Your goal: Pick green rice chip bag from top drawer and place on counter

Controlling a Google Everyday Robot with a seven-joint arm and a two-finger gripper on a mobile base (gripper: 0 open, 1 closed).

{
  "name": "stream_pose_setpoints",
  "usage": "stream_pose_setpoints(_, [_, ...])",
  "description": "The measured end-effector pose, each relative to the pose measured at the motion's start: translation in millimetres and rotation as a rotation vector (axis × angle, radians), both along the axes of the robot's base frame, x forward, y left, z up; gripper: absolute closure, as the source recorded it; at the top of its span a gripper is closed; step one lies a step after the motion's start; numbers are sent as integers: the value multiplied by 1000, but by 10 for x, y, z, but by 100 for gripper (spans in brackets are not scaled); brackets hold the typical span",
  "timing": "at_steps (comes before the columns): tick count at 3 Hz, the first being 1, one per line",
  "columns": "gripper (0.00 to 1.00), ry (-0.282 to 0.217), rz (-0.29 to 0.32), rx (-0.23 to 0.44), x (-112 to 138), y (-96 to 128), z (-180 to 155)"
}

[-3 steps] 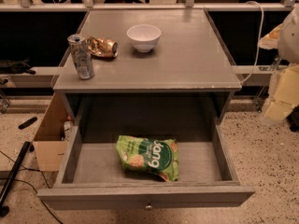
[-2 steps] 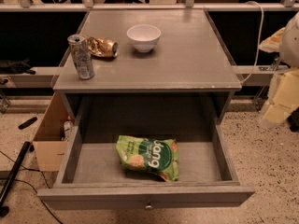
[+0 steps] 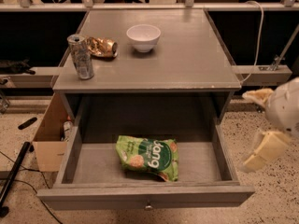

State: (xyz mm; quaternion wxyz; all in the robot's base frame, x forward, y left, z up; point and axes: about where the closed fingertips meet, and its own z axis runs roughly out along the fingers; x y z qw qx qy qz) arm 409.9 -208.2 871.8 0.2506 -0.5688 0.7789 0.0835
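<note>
The green rice chip bag [image 3: 148,156] lies flat in the middle of the open top drawer [image 3: 145,196], lettering upside down to me. The drawer is pulled fully out, its knob at the front centre. The counter [image 3: 187,55] is the grey top above it. My gripper [image 3: 247,130] hangs off the right side of the cabinet, level with the drawer and outside its right wall. Its two beige fingers [image 3: 265,149] stand apart with nothing between them. It is well clear of the bag.
On the counter stand a white bowl [image 3: 143,36], a silver can [image 3: 81,56] and a crumpled gold can [image 3: 101,46]. A cardboard box [image 3: 49,136] sits left of the cabinet. Cables and a black bar lie on the speckled floor at the left.
My gripper has come down and slightly left, from beside the counter to beside the open drawer. The bag and the things on the counter have not moved.
</note>
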Motion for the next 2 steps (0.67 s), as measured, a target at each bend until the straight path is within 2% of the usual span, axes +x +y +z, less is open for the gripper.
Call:
stream_pose_setpoints(1, [0,-69,-27,290,309,386,-534])
stream_pose_setpoints(2, [0,-130,-58,465,842,764,-507])
